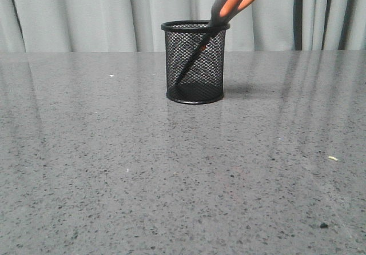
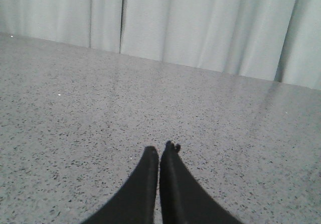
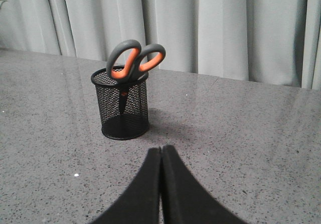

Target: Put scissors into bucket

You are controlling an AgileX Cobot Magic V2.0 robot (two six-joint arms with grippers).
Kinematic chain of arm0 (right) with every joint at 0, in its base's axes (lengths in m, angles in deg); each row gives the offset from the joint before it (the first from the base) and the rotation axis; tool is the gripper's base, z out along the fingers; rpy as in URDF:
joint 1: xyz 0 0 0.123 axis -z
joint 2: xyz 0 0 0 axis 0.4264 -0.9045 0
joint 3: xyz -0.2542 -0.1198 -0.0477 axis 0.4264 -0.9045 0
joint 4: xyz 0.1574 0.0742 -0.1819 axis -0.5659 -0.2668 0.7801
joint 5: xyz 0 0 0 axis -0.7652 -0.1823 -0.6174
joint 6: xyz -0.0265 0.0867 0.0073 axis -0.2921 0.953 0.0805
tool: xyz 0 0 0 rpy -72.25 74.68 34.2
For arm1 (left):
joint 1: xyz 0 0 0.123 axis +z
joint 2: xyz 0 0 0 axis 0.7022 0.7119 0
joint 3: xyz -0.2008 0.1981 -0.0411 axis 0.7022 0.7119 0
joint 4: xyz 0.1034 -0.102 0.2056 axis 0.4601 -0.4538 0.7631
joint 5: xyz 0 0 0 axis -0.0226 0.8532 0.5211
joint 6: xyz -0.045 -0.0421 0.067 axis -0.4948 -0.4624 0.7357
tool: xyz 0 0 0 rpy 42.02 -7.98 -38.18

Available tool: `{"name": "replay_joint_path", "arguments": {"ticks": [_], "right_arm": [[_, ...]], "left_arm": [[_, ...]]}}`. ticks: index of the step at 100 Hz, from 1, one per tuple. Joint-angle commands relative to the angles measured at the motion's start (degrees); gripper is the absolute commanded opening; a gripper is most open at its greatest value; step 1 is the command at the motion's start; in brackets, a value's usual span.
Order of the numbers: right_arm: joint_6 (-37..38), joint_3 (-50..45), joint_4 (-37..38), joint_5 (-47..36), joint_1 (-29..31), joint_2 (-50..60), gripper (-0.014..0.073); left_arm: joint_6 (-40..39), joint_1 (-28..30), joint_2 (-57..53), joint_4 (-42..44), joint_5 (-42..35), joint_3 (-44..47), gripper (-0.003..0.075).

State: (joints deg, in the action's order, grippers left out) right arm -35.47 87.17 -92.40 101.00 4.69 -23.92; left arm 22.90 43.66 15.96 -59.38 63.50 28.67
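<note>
The black wire-mesh bucket [image 1: 194, 62] stands upright on the grey speckled table, near its middle and far from the front edge. The scissors [image 1: 235, 0] stand blades-down inside it, leaning to the right, with the grey and orange handles sticking out above the rim. The right wrist view shows the bucket [image 3: 124, 106] and the scissors [image 3: 134, 61] ahead of my right gripper [image 3: 161, 148], which is shut, empty and well apart from them. My left gripper [image 2: 159, 149] is shut and empty over bare table. Neither gripper shows in the front view.
A pale pleated curtain [image 1: 86, 15] hangs behind the table's far edge. A small light crumb [image 1: 333, 158] and a dark speck [image 1: 323, 225] lie at the front right of the table. A white speck [image 3: 76, 175] lies near my right gripper.
</note>
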Motion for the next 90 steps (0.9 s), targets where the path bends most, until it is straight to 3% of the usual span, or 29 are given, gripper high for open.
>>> {"name": "replay_joint_path", "arguments": {"ticks": [1,26,37,67,77,90], "right_arm": [[0.05,1.55,-0.19,-4.79,0.34,-0.5,-0.0074],[0.05,1.55,-0.19,-4.79,0.34,-0.5,-0.0074],[0.05,0.25,3.31,-5.72,0.71,-0.5,-0.0074],[0.05,-11.38,4.0,-10.25,13.98,5.68,-0.0074],[0.05,-14.78,4.0,-11.51,15.08,8.45,-0.0074],[0.27,-14.63,4.86,-6.69,15.08,8.43,-0.0074]], "left_arm": [[-0.53,-0.23,-1.66,-0.54,-4.24,2.36,-0.002],[-0.53,-0.23,-1.66,-0.54,-4.24,2.36,-0.002],[-0.53,-0.23,-1.66,-0.54,-4.24,2.36,-0.002],[-0.53,-0.23,-1.66,-0.54,-4.24,2.36,-0.002],[-0.53,-0.23,-1.66,-0.54,-4.24,2.36,-0.002],[-0.53,-0.23,-1.58,-0.54,-4.24,2.36,-0.002]]}}
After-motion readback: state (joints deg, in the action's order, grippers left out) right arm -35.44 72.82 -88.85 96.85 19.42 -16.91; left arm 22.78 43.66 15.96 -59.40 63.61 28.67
